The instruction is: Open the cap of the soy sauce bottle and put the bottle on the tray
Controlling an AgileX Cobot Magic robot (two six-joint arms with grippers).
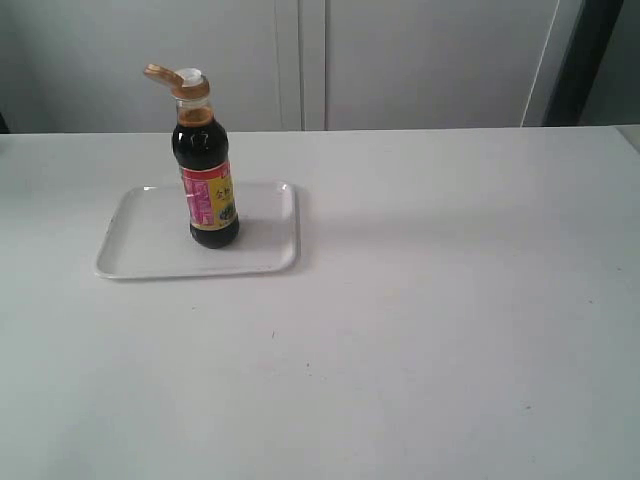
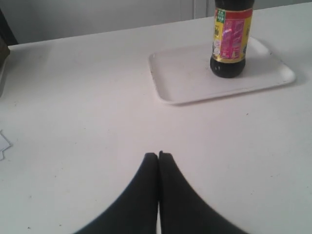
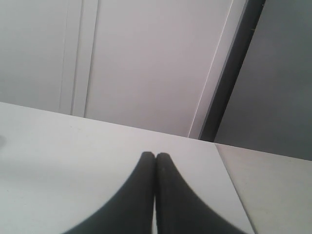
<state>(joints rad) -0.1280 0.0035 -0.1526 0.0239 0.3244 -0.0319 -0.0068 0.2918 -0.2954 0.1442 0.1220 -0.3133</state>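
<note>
**Soy sauce bottle upright on the tray, cap flipped open**

My left gripper (image 2: 159, 155) is empty, its two black fingers pressed together tip to tip, over bare white table (image 2: 87, 122). The tray (image 2: 170, 78) lies ahead of those fingertips and off to one side, well apart from them. On it stands the soy sauce bottle (image 2: 229, 44), upright, its base resting on the tray floor near the middle of the tray, front to back. From my left wrist I see only the lower body with the pink and yellow label and the dark liquid; the neck is cut off by the frame edge.

In the exterior view the soy sauce bottle (image 1: 207, 180) stands upright on the tray (image 1: 140, 255), toward its right half. The cap (image 1: 180, 80) is open: the golden-brown lid is hinged back and sticks out to one side of the neck, and the white spout insert shows on top.

My right gripper (image 3: 155, 156) is also closed on nothing, fingers touching. It points across the table (image 3: 58, 156) towards a pale wall panel (image 3: 146, 63). Neither bottle nor tray shows in that view.
</note>
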